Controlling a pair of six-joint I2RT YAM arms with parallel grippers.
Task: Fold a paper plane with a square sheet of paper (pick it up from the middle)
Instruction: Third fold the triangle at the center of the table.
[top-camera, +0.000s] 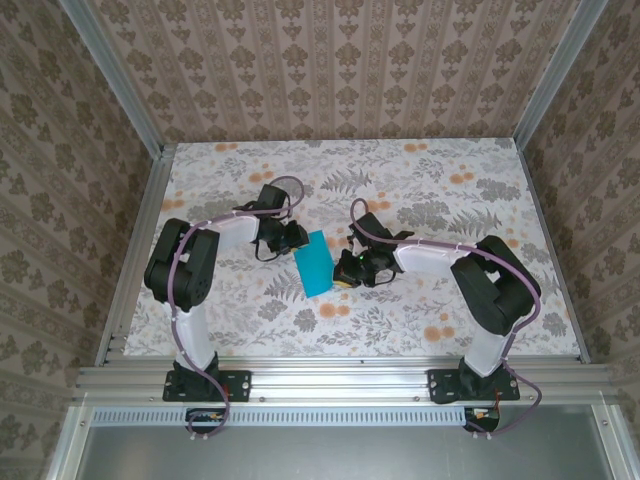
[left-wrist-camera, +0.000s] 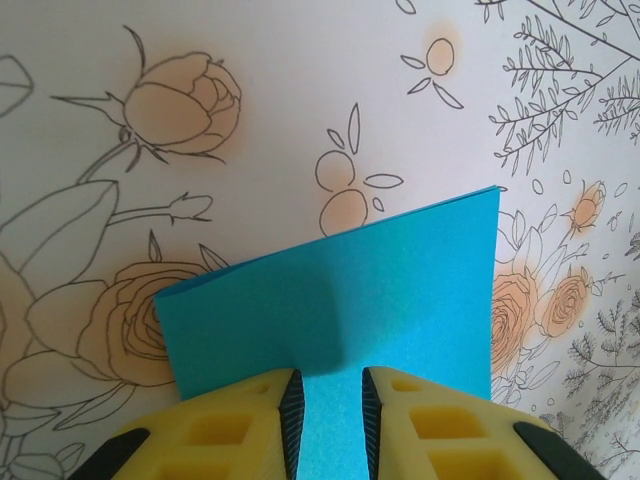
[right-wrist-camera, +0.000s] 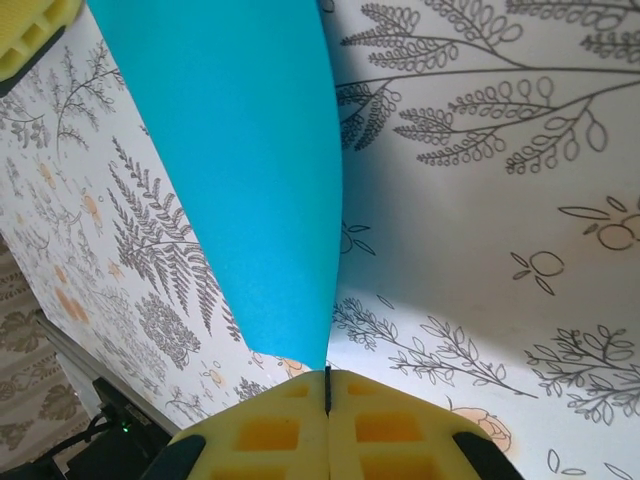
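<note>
Right claw (right-wrist-camera: 327, 388) is pinched shut on my folded blue sheet of paper (right-wrist-camera: 250, 180); left claw (left-wrist-camera: 328, 405) stands narrowly apart over it, on the middle of the table (top-camera: 450, 320).

The square sheet of paper (top-camera: 315, 262) is thin cyan-blue paper, matt, with a fine grainy surface. Under the sheet, the table (top-camera: 420, 320) has a smooth, matt covering printed with flowers and ferns. At the sheet's edge, the left gripper (left-wrist-camera: 328, 410) has fingers (left-wrist-camera: 220, 435) of dull yellow moulded plastic, lined with black, ribbed, rubbery-looking pads (left-wrist-camera: 292, 405). The right gripper (right-wrist-camera: 327, 385), at the sheet's corner, is the same yellow plastic. Either side of the sheet, the arms (top-camera: 238, 232) wear glossy white and black plastic shells. Well out from the sheet, the frame (top-camera: 330, 376) is satin, silver-grey metal.
</note>
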